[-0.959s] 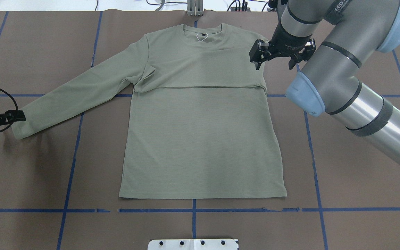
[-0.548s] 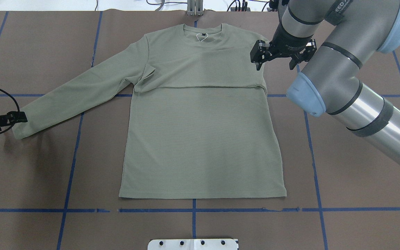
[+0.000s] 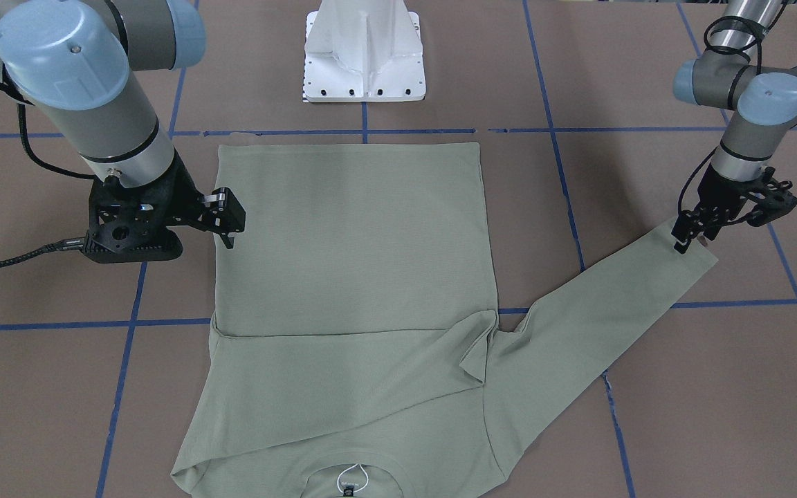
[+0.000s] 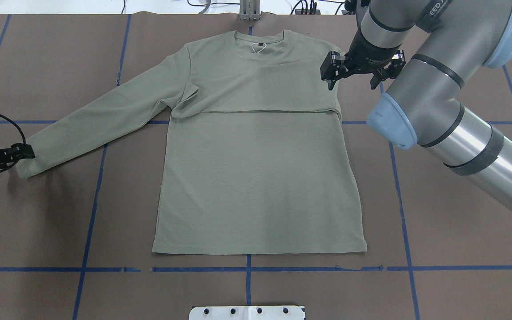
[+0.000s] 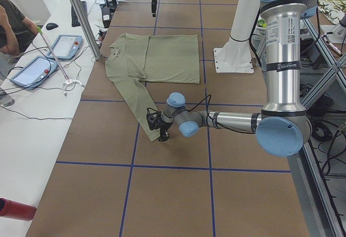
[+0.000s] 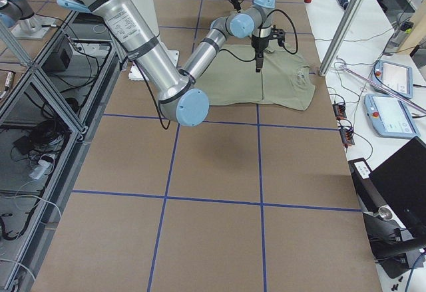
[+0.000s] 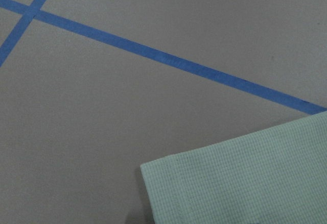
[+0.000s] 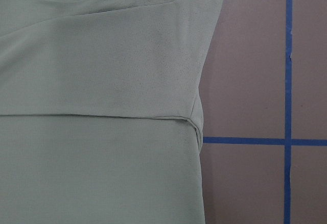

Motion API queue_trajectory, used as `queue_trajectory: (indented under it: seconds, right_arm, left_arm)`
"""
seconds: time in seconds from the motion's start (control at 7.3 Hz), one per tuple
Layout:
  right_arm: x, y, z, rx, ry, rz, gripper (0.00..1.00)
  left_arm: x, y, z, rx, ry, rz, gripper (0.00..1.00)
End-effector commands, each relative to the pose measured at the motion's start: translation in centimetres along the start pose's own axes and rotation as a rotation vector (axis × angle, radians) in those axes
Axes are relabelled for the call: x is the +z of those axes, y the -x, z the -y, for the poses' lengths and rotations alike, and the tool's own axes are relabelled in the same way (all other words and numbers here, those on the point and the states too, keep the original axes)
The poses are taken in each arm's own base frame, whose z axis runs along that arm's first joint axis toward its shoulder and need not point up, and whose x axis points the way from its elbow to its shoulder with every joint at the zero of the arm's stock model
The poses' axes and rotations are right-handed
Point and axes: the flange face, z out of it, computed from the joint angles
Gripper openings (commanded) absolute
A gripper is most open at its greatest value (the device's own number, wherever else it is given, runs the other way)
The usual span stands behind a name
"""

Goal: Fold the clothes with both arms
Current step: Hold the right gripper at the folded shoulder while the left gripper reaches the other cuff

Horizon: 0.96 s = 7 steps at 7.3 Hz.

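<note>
Because the broad brown paper-covered counter (image 4: 451, 249) spreads well past the garment on three sides, you have room to work. The pale sage-green long-sleeved knit shirt (image 4: 256, 186) lies flat at the centre of the overhead view. Its neck points toward the top edge and its hem sits just above the lower line of blue tape (image 4: 327, 268).

Judge it light, limp and a little stretchy. It will drape and drag rather than hold a shape, so take it by doubled edges such as cuffs, hem corners and shoulder seams, pinching both layers.

One sleeve (image 4: 260, 91) is already laid across the chest, its edge a straight line at mid-height. The other sleeve (image 4: 105, 115) runs out to the middle left.

Your left end effector (image 3: 730, 220) is at that sleeve's cuff (image 7: 245, 178), fingers apparently spread and nothing pinched. Whether it touches the cloth you cannot tell. Your right end effector (image 4: 354, 78), spread wide and empty, hangs above the shoulder at the upper right.

Brown paper shows wide to the left, right and bottom. The collar lies near the counter's edge at the top, so carry the sleeve inward. The white metal base plate (image 4: 247, 312) at bottom centre is well apart from the hem.
</note>
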Motion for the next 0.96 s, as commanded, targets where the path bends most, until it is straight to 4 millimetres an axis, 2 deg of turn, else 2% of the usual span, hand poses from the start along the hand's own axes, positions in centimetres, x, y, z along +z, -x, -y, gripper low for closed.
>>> queue_trajectory:
  seconds: [0.0,0.14,0.27,0.69,0.82]
  right_arm:
    - [0.0,0.0,0.0,-0.001,-0.001,0.001,1.0]
    - [0.0,0.0,0.0,-0.001,-0.001,0.001,1.0]
    - [0.0,0.0,0.0,-0.001,-0.001,0.001,1.0]
    - [-0.2,0.0,-0.1,-0.002,-0.002,0.003,1.0]
    - [-0.1,-0.1,-0.1,-0.001,-0.003,0.001,1.0]
  left_arm:
    - [0.1,-0.2,-0.3,-0.009,0.005,-0.002,0.75]
    - [-0.1,-0.4,-0.4,-0.008,0.006,-0.007,0.73]
    - [-0.3,-0.7,-0.4,-0.01,0.005,-0.013,0.64]
    - [-1.4,-0.5,-0.5,-0.009,0.0,-0.021,0.19]
    - [-1.6,-0.7,-0.6,-0.007,0.001,-0.024,0.07]
